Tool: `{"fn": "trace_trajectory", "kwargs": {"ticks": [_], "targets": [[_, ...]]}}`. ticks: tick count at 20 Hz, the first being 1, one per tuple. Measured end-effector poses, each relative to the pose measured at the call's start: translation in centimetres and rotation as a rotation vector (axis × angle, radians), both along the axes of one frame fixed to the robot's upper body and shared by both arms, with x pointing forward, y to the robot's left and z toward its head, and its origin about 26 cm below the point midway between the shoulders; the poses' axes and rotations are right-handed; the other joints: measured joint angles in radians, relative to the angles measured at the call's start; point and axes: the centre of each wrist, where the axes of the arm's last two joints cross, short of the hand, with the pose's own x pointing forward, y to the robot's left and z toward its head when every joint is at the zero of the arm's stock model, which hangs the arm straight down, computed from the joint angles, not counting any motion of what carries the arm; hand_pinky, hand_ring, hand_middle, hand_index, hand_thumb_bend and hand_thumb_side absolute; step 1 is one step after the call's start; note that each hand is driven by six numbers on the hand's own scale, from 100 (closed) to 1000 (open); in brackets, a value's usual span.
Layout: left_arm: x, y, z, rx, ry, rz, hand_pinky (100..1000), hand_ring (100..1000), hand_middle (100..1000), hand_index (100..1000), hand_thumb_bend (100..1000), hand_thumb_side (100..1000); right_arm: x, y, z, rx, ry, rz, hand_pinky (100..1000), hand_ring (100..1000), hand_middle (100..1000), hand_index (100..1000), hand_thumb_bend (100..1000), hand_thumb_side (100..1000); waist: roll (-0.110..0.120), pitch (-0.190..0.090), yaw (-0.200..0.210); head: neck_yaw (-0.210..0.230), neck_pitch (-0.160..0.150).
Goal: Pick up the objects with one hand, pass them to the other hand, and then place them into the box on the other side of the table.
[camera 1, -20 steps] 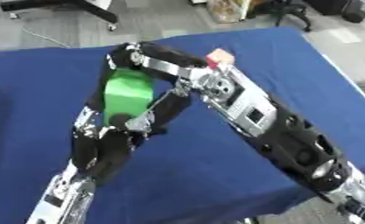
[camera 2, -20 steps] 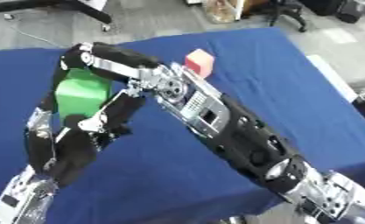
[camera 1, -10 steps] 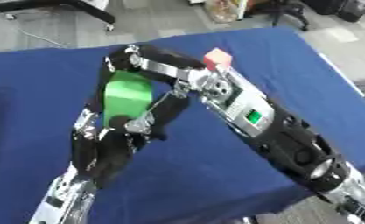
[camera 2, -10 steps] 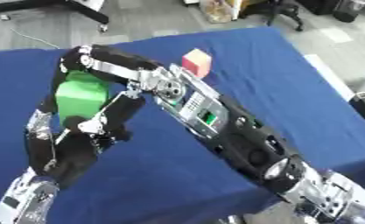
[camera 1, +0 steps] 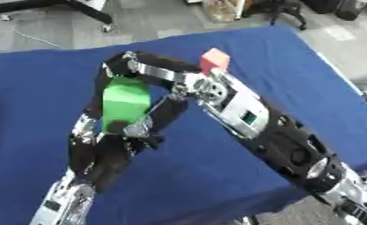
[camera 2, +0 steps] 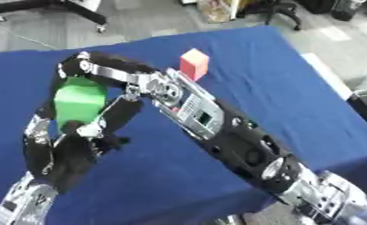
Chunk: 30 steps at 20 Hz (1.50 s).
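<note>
We find both hands meeting over the blue table (camera 1: 309, 83), left of its middle, around one green block (camera 1: 124, 102). The left hand (camera 1: 109, 145) comes up from the lower left corner; its fingers are curled round the block, one along the block's left side, while the right hand's thumb crosses at its lower right edge, so the block sits held above the cloth rather than lying on it. The right arm (camera 2: 232, 132) runs diagonally from the lower right corner up to the block, and the right hand (camera 2: 101, 70) arches over the block's top, its fingers bent down round the upper left corner. We judge both hands to be gripping the block at once, though we cannot tell how much of the right hand's fingers actually touch it, since the far side is hidden. The block stands roughly upright, slightly tilted, its broad green face towards the camera. A pink cube (camera 2: 194, 63) lies on the table just beyond the right wrist, apart from both hands and untouched. Beyond the far edge of the table we see grey floor (camera 1: 55, 26) with a black stand base at upper left (camera 1: 86, 9). No box shows in either view.
</note>
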Motion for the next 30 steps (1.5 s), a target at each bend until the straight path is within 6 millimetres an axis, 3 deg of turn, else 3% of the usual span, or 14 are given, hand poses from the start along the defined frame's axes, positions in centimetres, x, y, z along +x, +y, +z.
{"fn": "trace_trajectory", "kwargs": {"ticks": [6, 12, 13, 17, 18, 19, 22, 27, 30], "targets": [[-0.07, -0.19, -0.08, 0.0, 0.022, 0.047, 789, 406, 327, 554, 100, 775, -0.04, -0.08, -0.29, 0.018, 0.013, 0.006, 618, 761, 654, 631, 172, 100, 0.0, 0.0, 0.0, 0.003, 0.0], [-0.07, -0.24, -0.19, 0.007, 0.044, 0.089, 766, 380, 299, 528, 100, 764, -0.08, -0.15, -0.52, 0.024, 0.016, 0.005, 645, 777, 690, 667, 308, 100, 0.0, 0.001, 0.0, 0.009, 0.0], [-0.06, -0.25, -0.23, 0.009, 0.048, 0.095, 762, 376, 294, 523, 100, 760, -0.09, -0.15, -0.57, 0.025, 0.016, 0.006, 659, 797, 721, 695, 369, 104, 0.0, 0.001, 0.0, 0.01, 0.0], [-0.2, -0.72, -0.14, 0.0, 0.057, 0.1, 759, 373, 290, 519, 100, 756, -0.16, -0.03, -0.64, 0.03, 0.008, 0.016, 718, 891, 826, 808, 551, 257, 0.0, 0.001, -0.001, 0.012, 0.0], [-0.22, -0.78, -0.12, -0.003, 0.059, 0.1, 759, 373, 290, 519, 100, 756, -0.16, -0.03, -0.64, 0.034, 0.004, 0.018, 718, 891, 826, 808, 551, 257, 0.0, 0.001, -0.001, 0.013, 0.0], [-0.22, -0.8, -0.12, -0.004, 0.061, 0.101, 758, 370, 288, 517, 100, 756, -0.17, -0.03, -0.64, 0.036, 0.0, 0.021, 754, 935, 882, 865, 640, 314, 0.0, 0.001, -0.001, 0.014, 0.0], [-0.22, -0.8, -0.12, -0.006, 0.065, 0.104, 756, 368, 286, 515, 100, 756, -0.19, -0.04, -0.61, 0.041, -0.015, 0.036, 811, 1000, 948, 914, 754, 403, 0.001, 0.001, -0.001, 0.016, 0.0], [-0.22, -0.83, -0.01, -0.009, 0.064, 0.109, 753, 363, 281, 510, 100, 753, -0.33, -0.17, -0.41, 0.065, -0.037, 0.043, 831, 1000, 972, 937, 808, 505, 0.001, 0.001, -0.002, 0.018, 0.0], [-0.19, -0.86, 0.07, -0.01, 0.065, 0.111, 752, 361, 279, 508, 100, 754, -0.35, -0.23, -0.36, 0.085, -0.044, 0.035, 841, 1000, 977, 942, 828, 502, 0.001, 0.001, -0.002, 0.018, 0.0]]}}
